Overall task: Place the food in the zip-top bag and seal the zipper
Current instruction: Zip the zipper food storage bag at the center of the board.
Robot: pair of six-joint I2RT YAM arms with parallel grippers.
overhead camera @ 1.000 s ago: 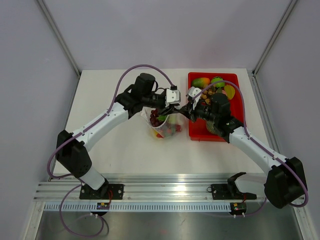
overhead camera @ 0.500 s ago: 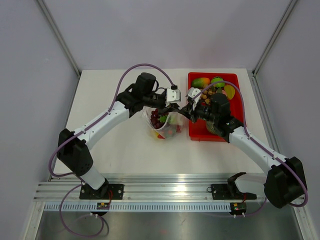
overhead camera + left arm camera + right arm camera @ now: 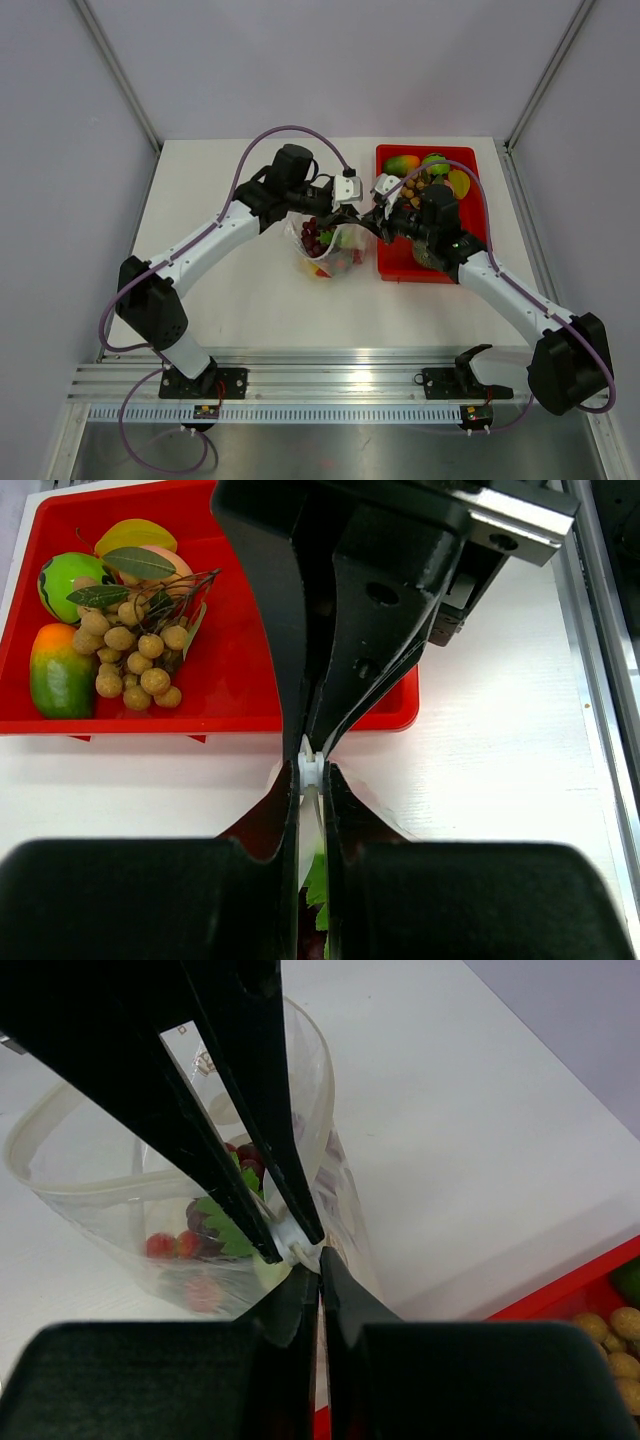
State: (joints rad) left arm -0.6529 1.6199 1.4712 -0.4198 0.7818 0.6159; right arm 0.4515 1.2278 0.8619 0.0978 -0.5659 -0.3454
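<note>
Food (image 3: 313,240) inside the zip-top bag (image 3: 325,1080), tray (image 3: 400,266) just right, fruit (image 3: 420,165) at its far end.

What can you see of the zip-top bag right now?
The zip-top bag is a clear, crinkly plastic pouch sitting on the white table beside the red tray. Its mouth gapes in a wide loop, the whitish zipper strip unsealed. Dark grapes, a green leaf and red bits show through the wall. The left gripper and right gripper both pinch one corner of the rim.
</note>
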